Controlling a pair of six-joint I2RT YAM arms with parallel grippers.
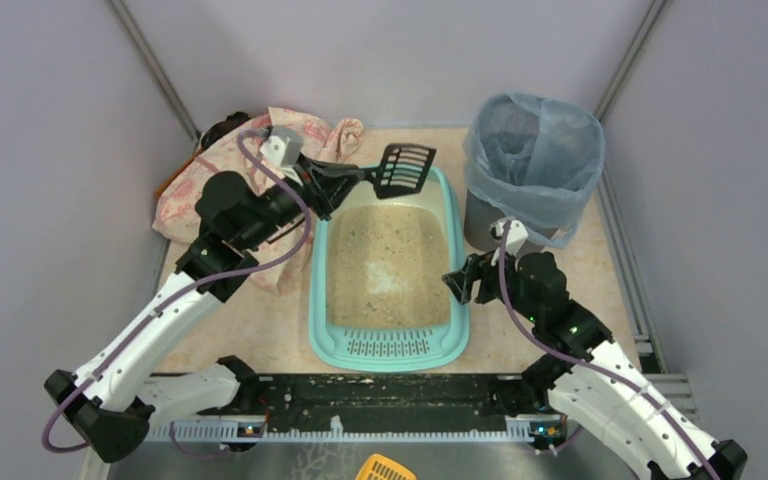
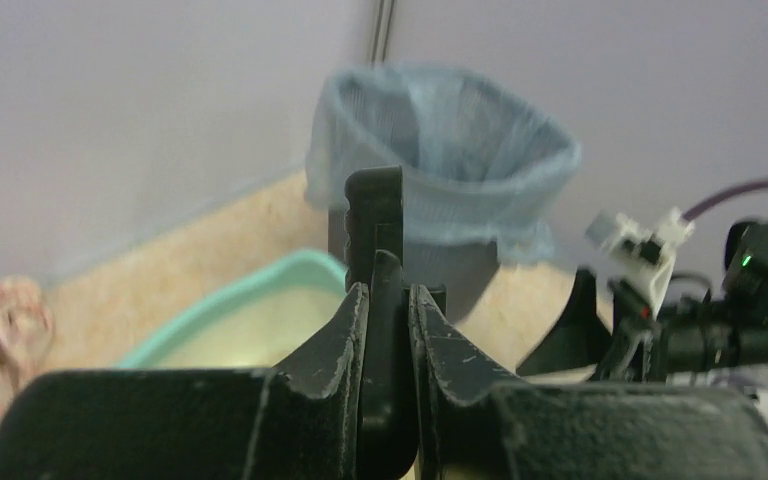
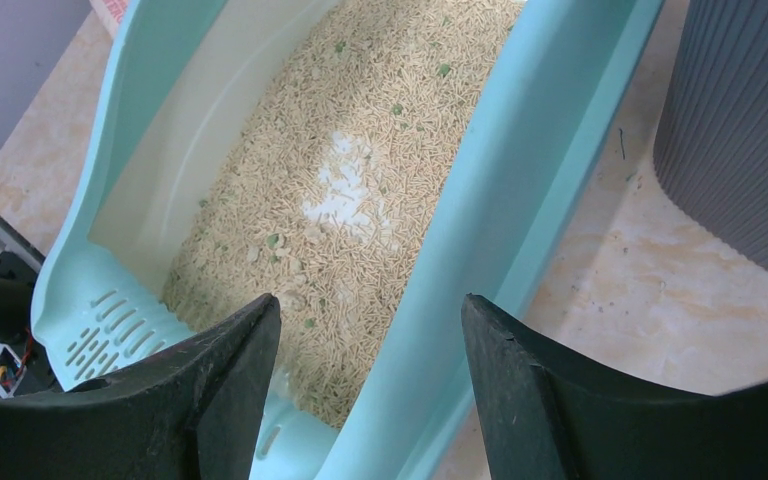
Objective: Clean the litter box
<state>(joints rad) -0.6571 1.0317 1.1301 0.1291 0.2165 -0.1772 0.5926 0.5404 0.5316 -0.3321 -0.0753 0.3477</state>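
Litter box [image 1: 388, 347] sits in the middle of the table [image 1: 250, 330] between your two arms, with its slotted grille end toward the bases and beige litter spread across its floor. Your left gripper [image 1: 353, 178] is clenched on the handle of a black slotted scoop [image 1: 405, 168]. The left wrist view shows the handle pinched tight between the two fingers [image 2: 350, 345]. The scoop head hangs over the far rim of the box, clear of the litter, and as far as you can see it carries nothing. Your right gripper [image 3: 370, 320] is released, its jaws standing wide and holding nothing. It hovers over the right-hand rim near the grille end, with the litter and the turquoise wall showing through the gap. A pale white patch [image 3: 345, 190] lies in the middle of the litter, with small green specks scattered around it. Whether that patch is a clump or bare floor, you cannot tell. The grey bin with the blue bag [image 1: 532, 160] stands just beyond the far right corner of the box, and what it holds is not visible from here. A pink patterned cloth [image 1: 290, 135] lies crumpled at the far left. By the look of it, you are early in the job: the tool is in hand, but the sifting and the carry to the bin remain to be done.
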